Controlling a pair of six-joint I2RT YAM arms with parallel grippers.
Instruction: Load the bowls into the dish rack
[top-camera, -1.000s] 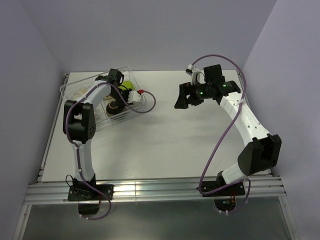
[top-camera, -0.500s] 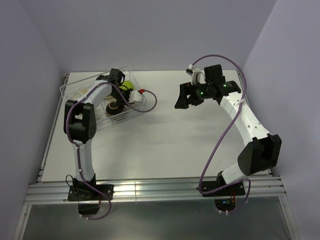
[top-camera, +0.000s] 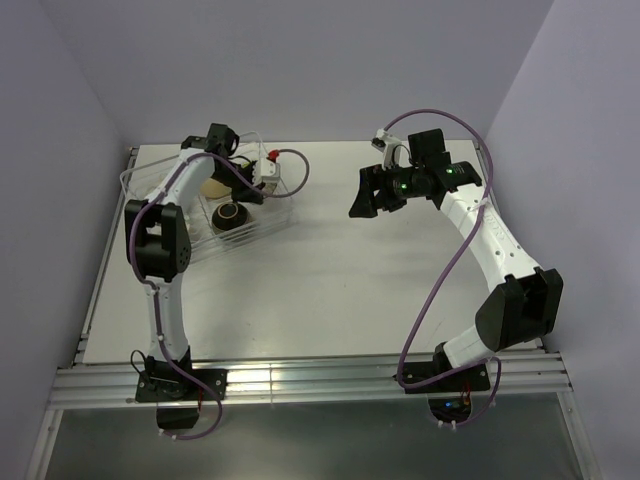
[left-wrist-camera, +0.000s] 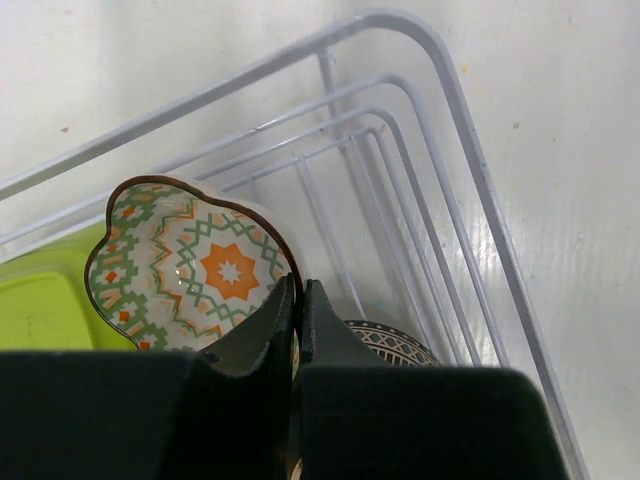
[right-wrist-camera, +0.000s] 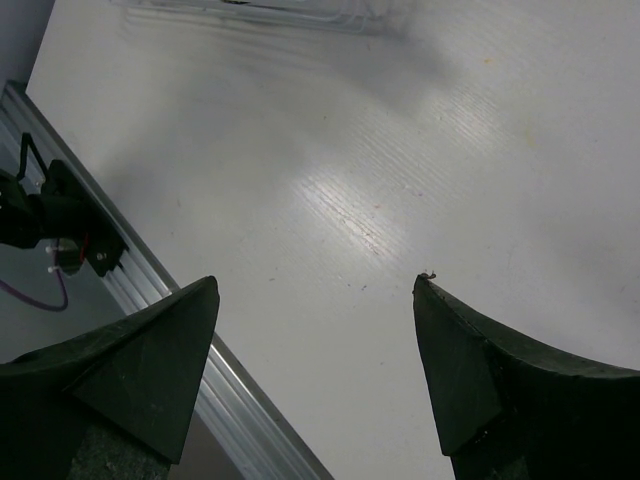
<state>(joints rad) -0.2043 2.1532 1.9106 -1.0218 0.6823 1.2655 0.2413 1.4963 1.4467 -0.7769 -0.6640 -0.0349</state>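
Observation:
The dish rack (top-camera: 140, 180), a clear wire basket, sits at the table's back left. In it lie a dark brown bowl (top-camera: 230, 215) and a tan bowl (top-camera: 213, 186). My left gripper (top-camera: 250, 185) reaches into the rack's right end. In the left wrist view it (left-wrist-camera: 297, 295) is shut on the rim of the small scalloped patterned bowl (left-wrist-camera: 190, 265), which stands on edge facing the camera. A lime-green bowl (left-wrist-camera: 40, 310) lies to its left. Another patterned bowl (left-wrist-camera: 385, 340) peeks out below the rack wires (left-wrist-camera: 440, 80). My right gripper (top-camera: 368, 195) hangs open over bare table (right-wrist-camera: 315, 285), holding nothing.
Purple-grey walls close in the table at the back and on both sides. An aluminium rail (top-camera: 300, 380) runs along the near edge by the arm bases. A purple cable (top-camera: 295, 175) loops off the left wrist beside the rack.
The left wrist has swung back and to the left over the rack, and its jaws have shut on the scalloped bowl's rim. The lime-green bowl is now covered from above. The right arm stays still.

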